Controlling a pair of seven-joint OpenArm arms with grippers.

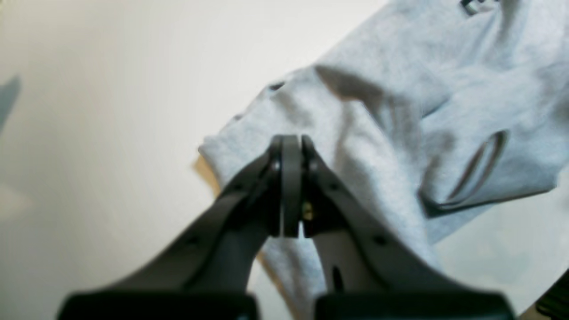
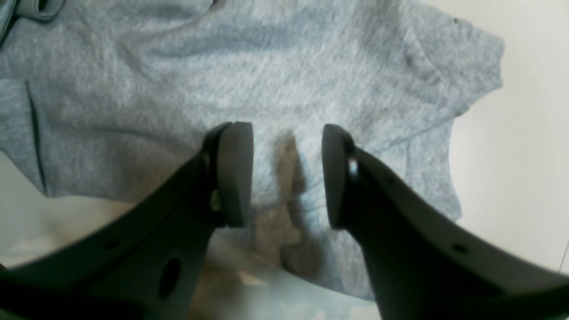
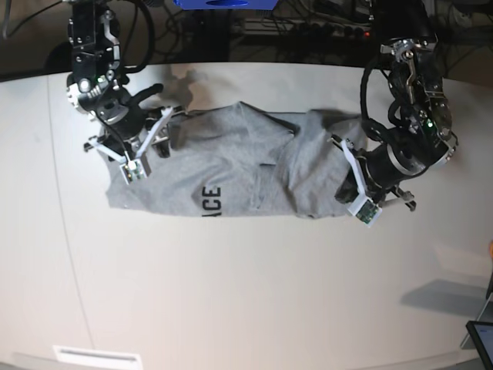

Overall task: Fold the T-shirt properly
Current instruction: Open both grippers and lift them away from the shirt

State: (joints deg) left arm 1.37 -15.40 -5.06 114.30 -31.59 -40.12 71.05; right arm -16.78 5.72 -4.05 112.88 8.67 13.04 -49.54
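Observation:
The heather-grey T-shirt (image 3: 231, 181) lies crumpled across the table, with black lettering (image 3: 209, 202) showing near its front edge. My left gripper (image 1: 291, 142) is at the shirt's right end in the base view (image 3: 344, 179). Its jaws are shut, with the tips well above the cloth (image 1: 382, 146). My right gripper (image 2: 286, 173) hangs open just over the shirt (image 2: 266, 80) at its left end in the base view (image 3: 145, 145). Nothing lies between its pads. A sleeve opening (image 1: 478, 171) gapes to the left of the left gripper in the base view.
The cream table (image 3: 246, 293) stretches wide in front of the shirt. Cables and a blue object (image 3: 223, 4) sit beyond the far edge. A dark device (image 3: 481, 339) is at the front right corner and a white strip (image 3: 96, 356) lies at the front left.

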